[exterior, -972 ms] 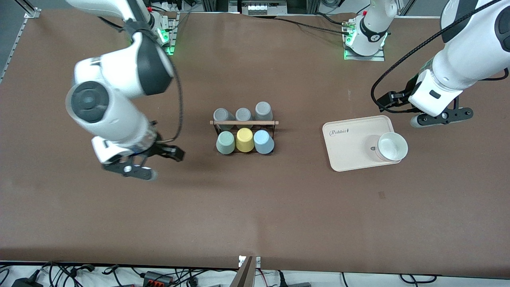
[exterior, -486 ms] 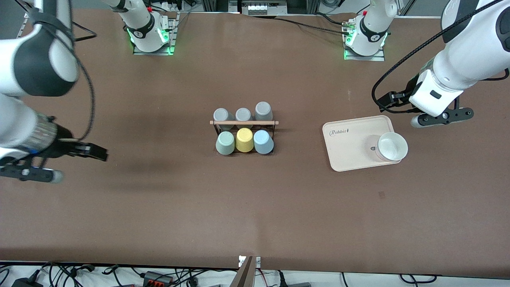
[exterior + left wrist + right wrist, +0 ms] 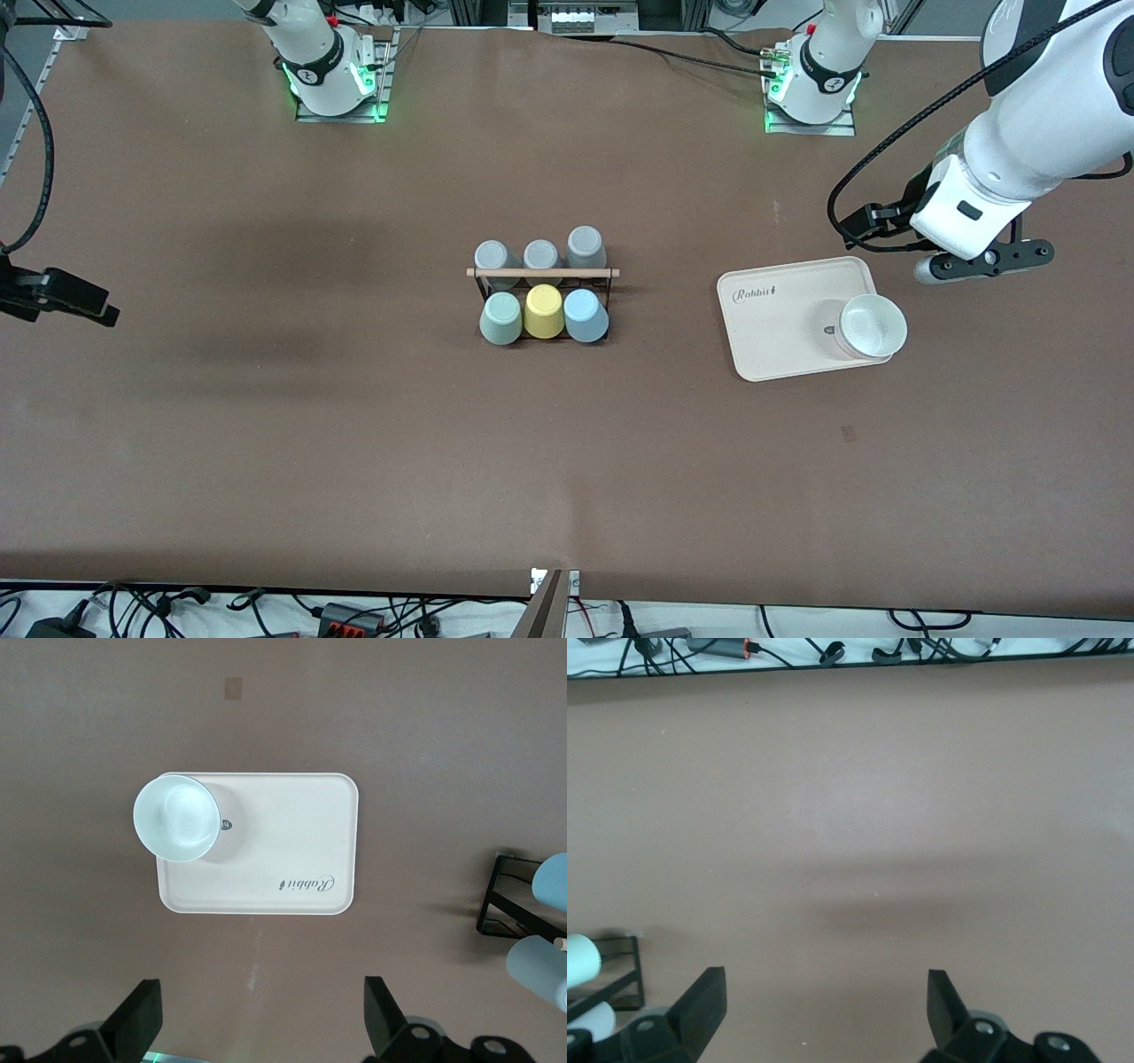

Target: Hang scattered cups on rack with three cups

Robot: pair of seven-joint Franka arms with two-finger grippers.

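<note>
In the front view the black wire rack (image 3: pixel 542 282) stands mid-table with its wooden rod (image 3: pixel 542 272) across the top; the sage green cup (image 3: pixel 501 318), yellow cup (image 3: pixel 544 311) and light blue cup (image 3: pixel 586 315) sit inverted on the row nearer the camera, three grey cups (image 3: pixel 540 254) on the row farther from it, so the hanging looks done. The left gripper (image 3: pixel 982 263) hangs just beside the beige tray (image 3: pixel 780 323) carrying a white bowl (image 3: pixel 873 325); a careless descent could clip that bowl. In the left wrist view the left gripper's fingers (image 3: pixel 142 1023) are spread wide near the tray and bowl, empty. The right wrist view shows the right gripper (image 3: pixel 824 1014) likewise splayed and empty over the table toward the right arm's end, the rack only at the frame's edge; a return sweep could knock the cups.
</note>
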